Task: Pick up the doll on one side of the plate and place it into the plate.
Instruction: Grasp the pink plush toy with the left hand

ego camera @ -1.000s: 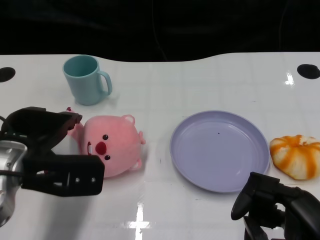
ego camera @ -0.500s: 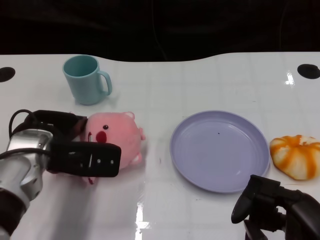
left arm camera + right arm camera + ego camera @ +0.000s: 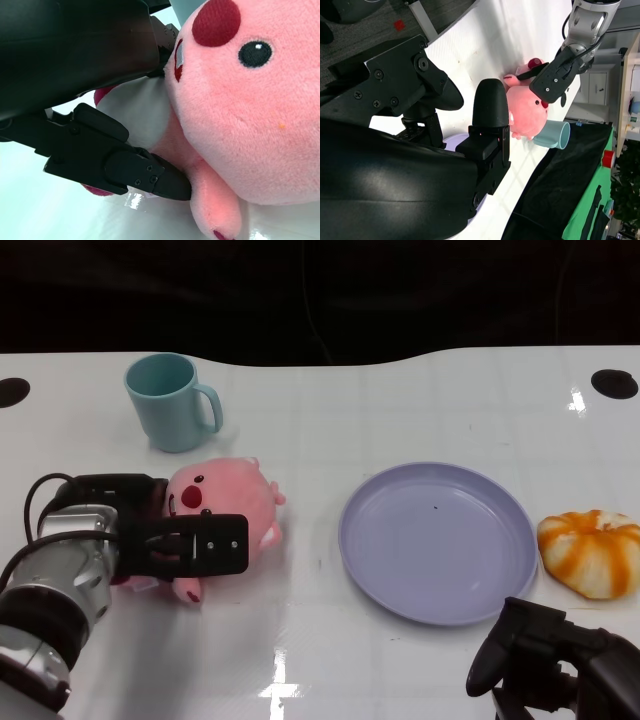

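From the head view, the doll [image 3: 225, 502] lies left of the plate [image 3: 437, 540], and my left hand [image 3: 165, 540] is around it; soft plush could slip out on lifting. In the left wrist view my fingers [image 3: 125, 170] stand open around its body. My right hand [image 3: 485, 130] stays nearly closed, holding nothing.

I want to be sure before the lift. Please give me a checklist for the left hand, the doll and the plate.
1. Left hand open around the pink doll: ok.
2. Grip firm enough to lift: cannot tell.
3. Purple plate holds nothing: ok.
4. Way from doll to plate free: ok.
5. Teal mug apart from the doll: ok.
6. Right hand holds nothing, below the plate: ok.
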`<state>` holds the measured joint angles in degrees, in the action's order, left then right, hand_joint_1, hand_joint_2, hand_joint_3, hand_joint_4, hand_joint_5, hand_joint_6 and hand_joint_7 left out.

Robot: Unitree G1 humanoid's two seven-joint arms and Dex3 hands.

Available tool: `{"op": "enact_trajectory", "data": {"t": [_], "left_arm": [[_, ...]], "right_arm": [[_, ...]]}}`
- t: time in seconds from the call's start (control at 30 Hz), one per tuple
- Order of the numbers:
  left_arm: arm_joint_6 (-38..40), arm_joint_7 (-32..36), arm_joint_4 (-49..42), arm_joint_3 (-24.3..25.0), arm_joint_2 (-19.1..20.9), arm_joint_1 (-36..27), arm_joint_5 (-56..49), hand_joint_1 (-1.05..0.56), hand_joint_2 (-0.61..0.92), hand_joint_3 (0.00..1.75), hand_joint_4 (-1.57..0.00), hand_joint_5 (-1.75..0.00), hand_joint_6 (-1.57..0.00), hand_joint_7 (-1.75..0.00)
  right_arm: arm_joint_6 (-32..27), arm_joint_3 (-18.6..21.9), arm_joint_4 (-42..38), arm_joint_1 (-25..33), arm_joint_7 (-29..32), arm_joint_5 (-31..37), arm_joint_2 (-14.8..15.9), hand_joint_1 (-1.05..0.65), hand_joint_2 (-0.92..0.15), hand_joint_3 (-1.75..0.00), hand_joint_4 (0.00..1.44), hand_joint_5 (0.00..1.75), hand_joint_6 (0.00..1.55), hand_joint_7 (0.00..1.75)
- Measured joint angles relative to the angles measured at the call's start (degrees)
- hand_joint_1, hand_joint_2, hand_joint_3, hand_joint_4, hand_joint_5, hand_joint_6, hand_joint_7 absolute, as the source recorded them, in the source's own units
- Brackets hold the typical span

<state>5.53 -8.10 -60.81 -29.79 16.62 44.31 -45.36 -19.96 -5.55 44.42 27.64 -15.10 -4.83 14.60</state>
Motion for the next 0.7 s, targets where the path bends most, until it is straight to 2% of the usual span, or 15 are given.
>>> {"op": "enact_trajectory", "data": {"t": [0.03, 0.17, 0.2, 0.27, 0.3, 0.33, 0.37, 0.4, 0.47, 0.53, 0.7], "left_arm": [[-0.1, 0.4, -0.6, 0.0, -0.2, 0.1, 0.3, -0.58, 0.92, 0.01, -0.45, -0.09, -0.53, -0.04], [-1.6, 2.4, -2.7, 0.2, -0.7, 0.5, 1.6, -0.43, 0.92, 0.06, -0.8, -0.24, -0.84, -0.1], [-2.3, 3.4, -3.1, 0.2, -0.8, 0.5, 2.0, -0.4, 0.92, 0.07, -0.85, -0.26, -0.88, -0.1], [-4.2, 6.4, -3.6, 0.4, -0.7, 0.0, 2.8, -0.34, 0.92, 0.14, -0.82, -0.56, -1.0, -0.11], [-5.2, 7.9, -3.8, 0.4, -0.6, -0.3, 3.1, -0.35, 0.92, 0.13, -0.78, -0.76, -1.07, -0.11], [-6.3, 9.4, -3.9, 0.6, -0.5, -0.6, 3.5, -0.31, 0.92, 0.1, -0.78, -1.04, -1.15, -0.14], [-7.3, 10.9, -3.8, 1.0, -0.4, -1.0, 4.0, -0.28, 0.92, 0.17, -0.76, -1.45, -1.05, -0.62], [-8.2, 12.3, -3.7, 1.2, -0.3, -1.6, 4.5, -0.27, 0.92, 0.2, -0.75, -1.59, -0.91, -0.99], [-9.3, 15.3, -3.5, 1.5, -0.1, -2.5, 5.2, -0.26, 0.92, 0.36, -0.72, -1.71, -0.67, -1.55], [-10.1, 17.3, -3.3, 1.9, -0.1, -3.1, 5.8, -0.24, 0.92, 0.46, -0.77, -1.74, -0.65, -1.7], [-11.7, 20.4, -0.9, 5.0, -0.1, -5.9, 9.4, -0.21, 0.86, 0.53, -0.88, -1.75, -0.68, -1.75]], "right_arm": [[0.0, 0.1, 0.1, 0.0, 0.0, 0.0, 0.0, -0.09, -0.61, -1.17, 0.61, 1.75, 0.54, 1.52], [-0.6, 0.3, 0.7, 0.0, 0.0, 0.0, 0.0, -0.07, -0.61, -1.17, 0.62, 1.75, 0.54, 1.52], [-0.7, 0.4, 0.9, 0.0, 0.0, 0.0, 0.0, -0.07, -0.61, -1.17, 0.62, 1.75, 0.54, 1.52], [-0.7, 0.4, 1.1, -0.1, 0.0, -0.1, 0.0, -0.07, -0.61, -1.18, 0.62, 1.75, 0.54, 1.52], [-0.7, 0.5, 1.1, -0.1, 0.0, -0.1, 0.0, -0.07, -0.61, -1.18, 0.62, 1.75, 0.54, 1.52], [-0.7, 0.5, 1.1, -0.1, -0.1, -0.1, 0.0, -0.07, -0.61, -1.18, 0.62, 1.75, 0.54, 1.52], [-0.7, 0.6, 1.1, -0.2, -0.1, -0.1, 0.0, -0.07, -0.61, -1.19, 0.62, 1.75, 0.54, 1.53], [-0.7, 0.6, 1.1, -0.2, -0.2, -0.1, 0.0, -0.07, -0.6, -1.19, 0.62, 1.75, 0.54, 1.53], [-0.7, 0.7, 1.1, -0.2, -0.3, -0.1, 0.0, -0.07, -0.6, -1.19, 0.62, 1.75, 0.54, 1.53], [-0.7, 0.7, 1.1, -0.2, -0.4, -0.1, 0.0, -0.07, -0.6, -1.19, 0.62, 1.75, 0.54, 1.53], [-0.7, 0.7, 1.1, -0.2, -0.4, -0.1, 0.0, -0.07, -0.61, -1.19, 0.62, 1.75, 0.53, 1.53]]}}
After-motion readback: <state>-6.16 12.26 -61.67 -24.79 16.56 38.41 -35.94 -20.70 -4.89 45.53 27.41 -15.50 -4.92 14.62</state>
